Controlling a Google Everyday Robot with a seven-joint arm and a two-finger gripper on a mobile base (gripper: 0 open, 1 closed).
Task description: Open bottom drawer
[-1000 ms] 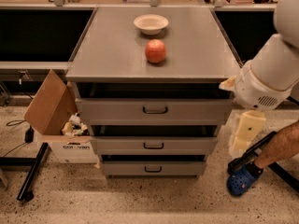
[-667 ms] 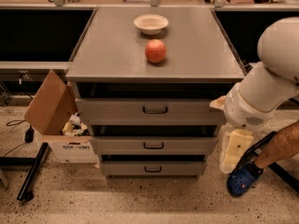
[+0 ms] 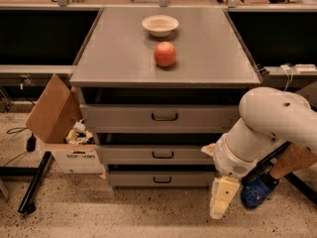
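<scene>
Cabinet: three drawers. Bottom drawer (image 3: pixel 161 178) sits lowest, by the floor. Pincer (image 3: pixel 222 198) hangs just right of it; apart or together, cannot tell. Counter (image 3: pixel 114 58): one apple (image 3: pixel 165 54), one bowl (image 3: pixel 160 25).

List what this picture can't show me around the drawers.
Camera view:
Grey metal bottom drawer: right end hidden behind the white robot arm.
Cream gripper, hanging low right of that drawer: far side hidden by its own body.
Open cardboard box: contents too small to identify.
Blue shoe: wearer cut off by right edge.
</scene>
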